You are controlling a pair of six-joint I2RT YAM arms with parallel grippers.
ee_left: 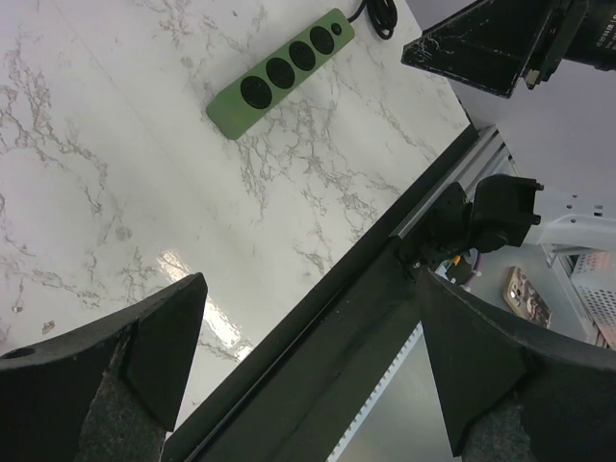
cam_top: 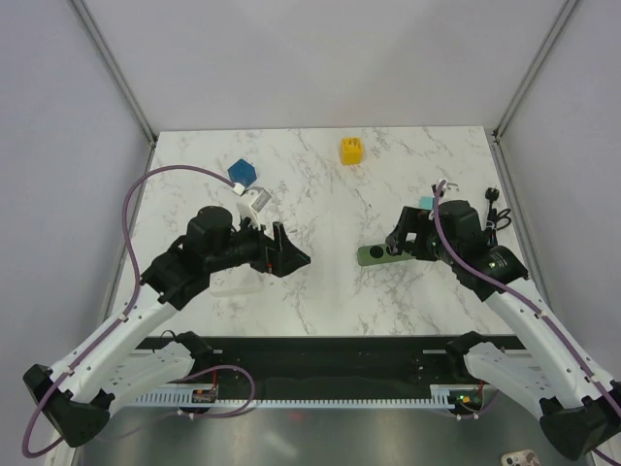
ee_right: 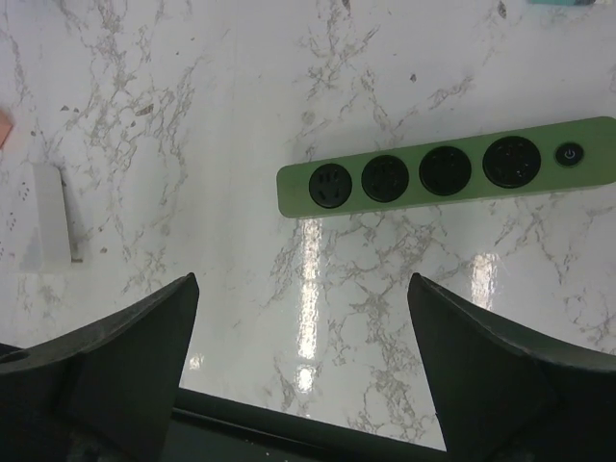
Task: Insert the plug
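Our left tool (cam_top: 289, 254) is hanging with its fingers spread wide and nothing between them. Our right tool (cam_top: 396, 239) is gaping just as empty, hovering over the green socket strip (cam_top: 375, 255). We are seeing the yellow plug (cam_top: 351, 151) sitting near the table's (cam_top: 320, 209) far edge, well apart from both.

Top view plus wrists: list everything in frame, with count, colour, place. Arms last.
plug: 1, yellow, far centre of table
cube: 1, blue, far left
white block: 1, white, near left of table
strip: 1, green, four sockets, right of centre
black plug: 1, black with cord, right edge
teal item: 1, teal, beyond the right arm; kind unclear
table: 1, white marble
left gripper: open, empty, left of centre
right gripper: open, empty, over the strip
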